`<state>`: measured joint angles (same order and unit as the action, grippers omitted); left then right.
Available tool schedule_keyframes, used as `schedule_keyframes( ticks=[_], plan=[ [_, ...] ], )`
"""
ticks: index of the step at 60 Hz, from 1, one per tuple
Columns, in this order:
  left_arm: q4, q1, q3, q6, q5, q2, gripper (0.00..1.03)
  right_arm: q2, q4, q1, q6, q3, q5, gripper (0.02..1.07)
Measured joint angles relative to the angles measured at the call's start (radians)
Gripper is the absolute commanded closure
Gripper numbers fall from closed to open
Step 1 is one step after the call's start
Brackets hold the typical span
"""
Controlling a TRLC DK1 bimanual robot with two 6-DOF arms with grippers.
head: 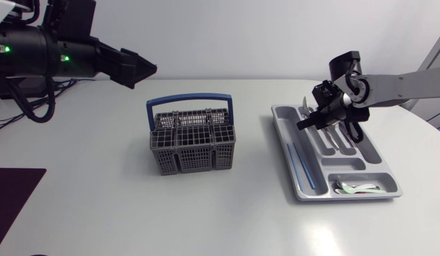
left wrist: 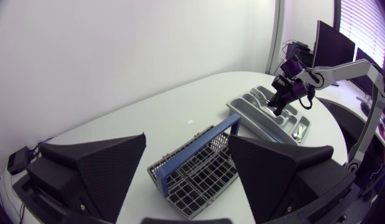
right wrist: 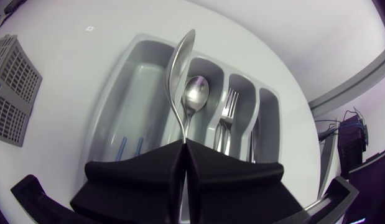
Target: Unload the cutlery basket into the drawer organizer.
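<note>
Where right hand point(right wrist: 183, 147) pinches, spoon point(right wrist: 178, 68) juts ahead

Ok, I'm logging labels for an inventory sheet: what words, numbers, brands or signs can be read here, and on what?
No text can be read anywhere.
Cutlery basket: no print visible.
Drawer organizer: no print visible.
Spoon held in the right gripper: no stamp visible.
Small white mark near the organizer: too small to read.
Green lights on the left arm: lamps, no characters.
</note>
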<state>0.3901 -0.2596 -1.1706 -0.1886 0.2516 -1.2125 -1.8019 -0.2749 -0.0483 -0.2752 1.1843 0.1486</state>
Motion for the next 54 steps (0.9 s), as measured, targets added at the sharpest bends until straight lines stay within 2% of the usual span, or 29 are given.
schedule_keyframes(
  ticks=[10,26,29,32,35,41,44,49,54],
  plan=[
    [-0.008,0.017,0.04,-0.013,-0.001,0.014,0.11,-0.1,-0.027,0.005,0.03,0.043,0.014,1.01],
    [-0.016,0.018,0.063,-0.018,-0.003,0.022,0.11,-0.183,-0.002,0.019,0.02,0.097,0.13,1.01],
    [-0.017,0.018,0.063,-0.018,-0.003,0.027,0.11,-0.197,0.003,0.019,0.01,0.103,0.15,0.92],
    [-0.019,0.018,0.063,-0.018,-0.003,0.032,0.11,-0.21,0.015,0.019,0.002,0.108,0.168,0.77],
    [-0.019,0.018,0.063,-0.018,-0.003,0.035,0.11,-0.223,0.021,0.017,-0.003,0.113,0.175,0.68],
    [-0.019,0.018,0.063,-0.018,-0.003,0.04,0.11,-0.238,0.025,0.011,-0.01,0.117,0.178,0.67],
    [-0.019,0.018,0.063,-0.018,-0.003,0.042,0.11,-0.239,0.026,0.006,-0.013,0.117,0.179,0.61],
    [-0.019,0.018,0.063,-0.018,-0.003,0.043,0.11,-0.239,0.04,-0.002,-0.013,0.117,0.182,0.61],
    [-0.018,0.018,0.063,-0.018,-0.003,0.043,0.11,-0.233,0.045,-0.003,-0.013,0.117,0.185,0.54]
  ],
)
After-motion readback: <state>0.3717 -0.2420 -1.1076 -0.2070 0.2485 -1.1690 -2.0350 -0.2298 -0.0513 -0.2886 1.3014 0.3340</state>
